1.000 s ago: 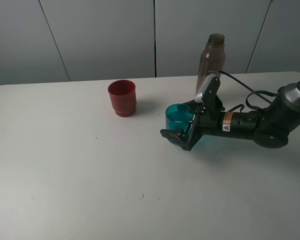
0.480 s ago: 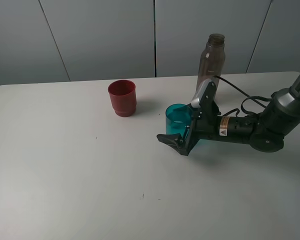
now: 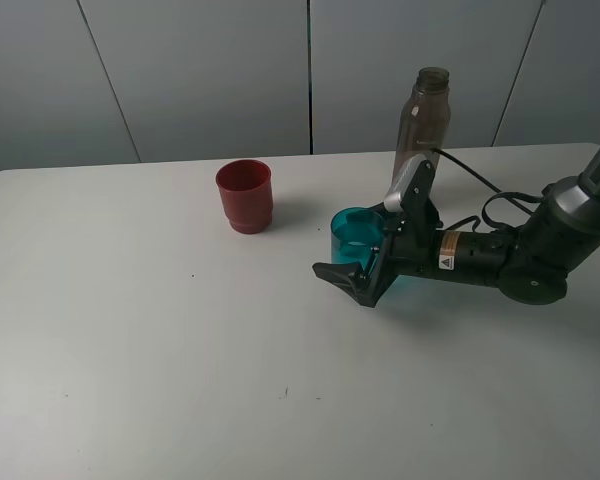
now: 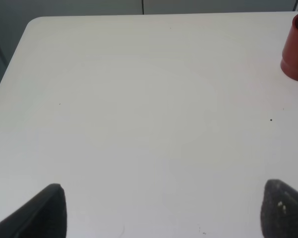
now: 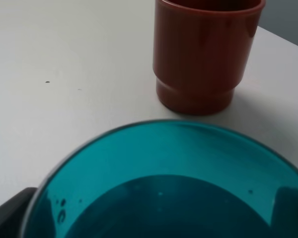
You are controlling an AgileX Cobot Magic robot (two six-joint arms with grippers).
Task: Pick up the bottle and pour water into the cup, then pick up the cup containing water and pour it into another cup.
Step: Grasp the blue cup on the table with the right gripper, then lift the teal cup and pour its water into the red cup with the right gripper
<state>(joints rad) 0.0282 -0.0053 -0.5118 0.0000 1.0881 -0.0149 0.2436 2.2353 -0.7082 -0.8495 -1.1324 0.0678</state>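
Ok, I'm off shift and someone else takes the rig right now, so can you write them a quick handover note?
Left gripper: open, over bare table, holding nothing.
Right gripper: open, jaws either side of the teal cup, not closed on it.
Bottle upright at the back; teal cup upright in front of it; red cup upright, apart, further left in the high view.
Done: teal cup looks to hold water, so the bottle pour seems finished.
Left: grip the teal cup, lift it, pour into the red cup.
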